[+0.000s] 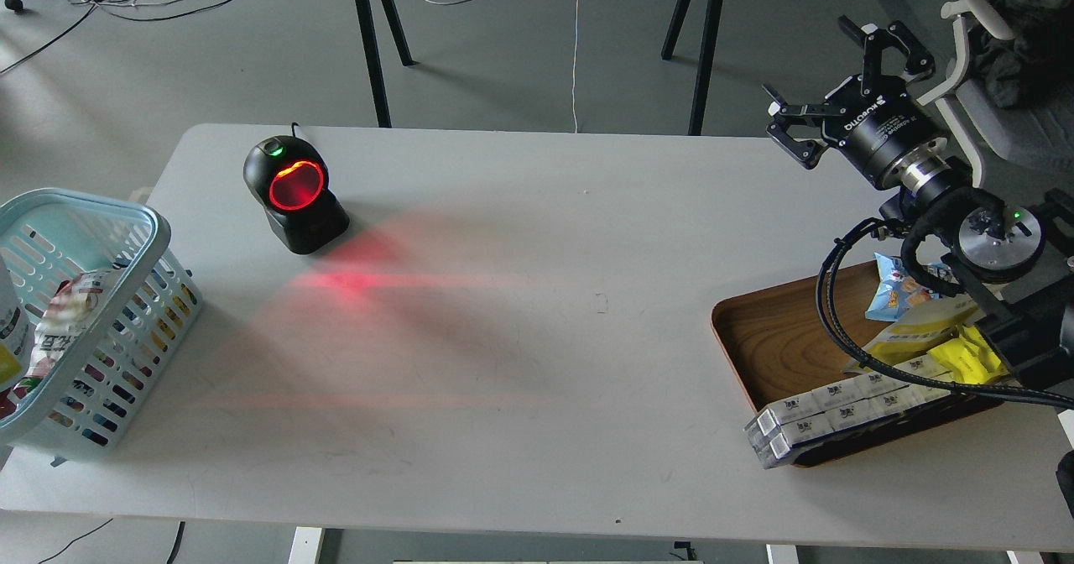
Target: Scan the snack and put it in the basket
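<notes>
The light blue basket (126, 211) stands at the table's left edge. A strip of the snack (12, 321) shows at the frame's far left, over the basket's inside: white with black print, yellow at its lower end. What holds it is out of view, and my left gripper is not in view. My right gripper (805, 56) is open and empty, held high above the table's far right corner, far from the basket and the snack.
A black scanner (294, 195) with a red glowing window stands at the back left and throws red light on the table (520, 337). A red-white packet (63, 321) lies in the basket. The brown wooden tray (772, 337) at right holds white boxes (831, 409), yellow packets (965, 354) and a blue packet (894, 287).
</notes>
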Robot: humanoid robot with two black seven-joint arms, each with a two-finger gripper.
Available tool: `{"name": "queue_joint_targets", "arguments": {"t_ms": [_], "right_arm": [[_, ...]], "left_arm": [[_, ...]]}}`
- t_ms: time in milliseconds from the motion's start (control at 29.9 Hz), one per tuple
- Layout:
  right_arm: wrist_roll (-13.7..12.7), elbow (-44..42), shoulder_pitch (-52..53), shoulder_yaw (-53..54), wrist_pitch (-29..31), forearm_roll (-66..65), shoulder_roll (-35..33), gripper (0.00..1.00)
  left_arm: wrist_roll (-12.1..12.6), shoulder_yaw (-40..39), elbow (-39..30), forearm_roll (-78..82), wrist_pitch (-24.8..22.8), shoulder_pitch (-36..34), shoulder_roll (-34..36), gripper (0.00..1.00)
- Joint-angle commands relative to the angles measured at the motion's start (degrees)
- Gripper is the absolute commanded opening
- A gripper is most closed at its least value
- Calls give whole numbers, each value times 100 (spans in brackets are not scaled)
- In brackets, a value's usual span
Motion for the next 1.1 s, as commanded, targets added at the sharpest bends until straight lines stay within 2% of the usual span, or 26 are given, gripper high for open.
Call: {"name": "queue_joint_targets", "arguments": {"t_ms": [0,167,201,234,268,301,435,635,1070], "right_arm": [[4,0,0,0,0,0,31,99],[-4,0,0,0,0,0,40,99],[4,0,0,0,0,0,40,99],[-4,0,0,0,0,0,40,99],[-4,0,0,0,0,0,40,99],[-4,0,0,0,0,0,40,99],[-4,0,0,0,0,0,40,99],[-48,9,26,9,0,0,49,99],[-57,18,149,18,-70,0,58,99]], "left_arm": [[-1,8,24,-48,66,-1,-48,24],[-18,-1,24,-48,84,-1,-57,42],[-27,-1,24,-56,84,-1,-57,51],[-36,-1,32,-91,92,-1,-66,66],[-44,-1,50,-170,110,-1,-66,87],[-45,-19,50,-275,145,-9,-75,98],[-45,-106,76,-636,242,-53,-75,99],[-71,-686,278,-978,251,-80,-302,100],[-80,-1635,1350,-3904,435,-80,-2376,100]]}}
